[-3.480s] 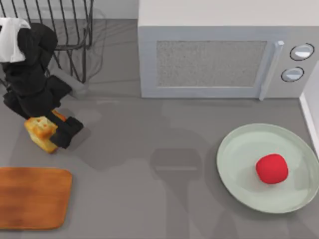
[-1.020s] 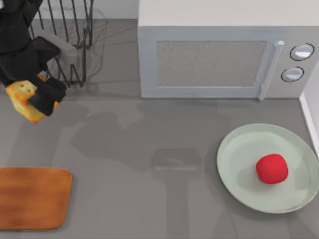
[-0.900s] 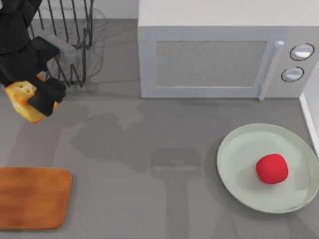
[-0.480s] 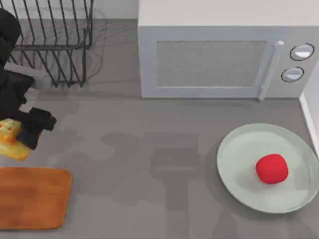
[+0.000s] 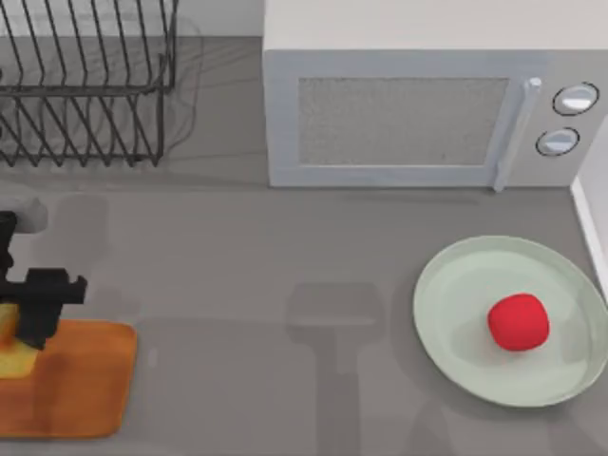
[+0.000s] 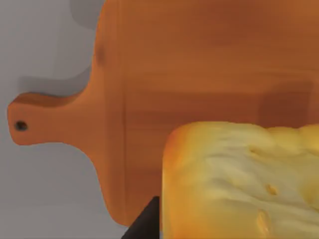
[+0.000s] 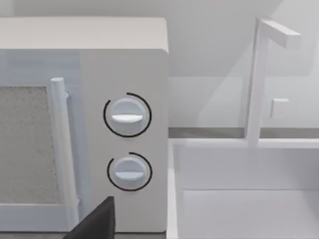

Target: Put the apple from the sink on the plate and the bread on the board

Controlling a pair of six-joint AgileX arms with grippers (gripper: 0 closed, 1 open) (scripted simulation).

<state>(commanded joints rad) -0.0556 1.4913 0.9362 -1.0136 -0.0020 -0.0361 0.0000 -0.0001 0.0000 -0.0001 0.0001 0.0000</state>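
At the table's [image 5: 285, 247] far left, about nine o'clock in the top view, the left claw [image 5: 21, 313] of the AgileX pair hangs over the board [image 5: 81, 380], pinching the bread [image 5: 11, 353] between its black fingers [image 5: 43, 302]. The golden cube sits above the board's left part; whether it touches the wood cannot be told. The left wrist view looks down past the bread [image 6: 239, 184] onto the board [image 6: 189, 74], whose short handle with a small hole points away to one side. At eleven o'clock stands a black wire rack [image 5: 85, 85], and at twelve to one o'clock a pale microwave [image 5: 418, 104] with two round knobs. At four o'clock the apple [image 5: 519, 321] rests on the plate [image 5: 456, 285], right of the dish's centre. The right wrist view faces the microwave's knobs [image 7: 127, 115] and a white sink [image 7: 244, 199] beside it with a tap; a dark finger of the right claw [image 7: 94, 221] edges in, its state impossible to tell.
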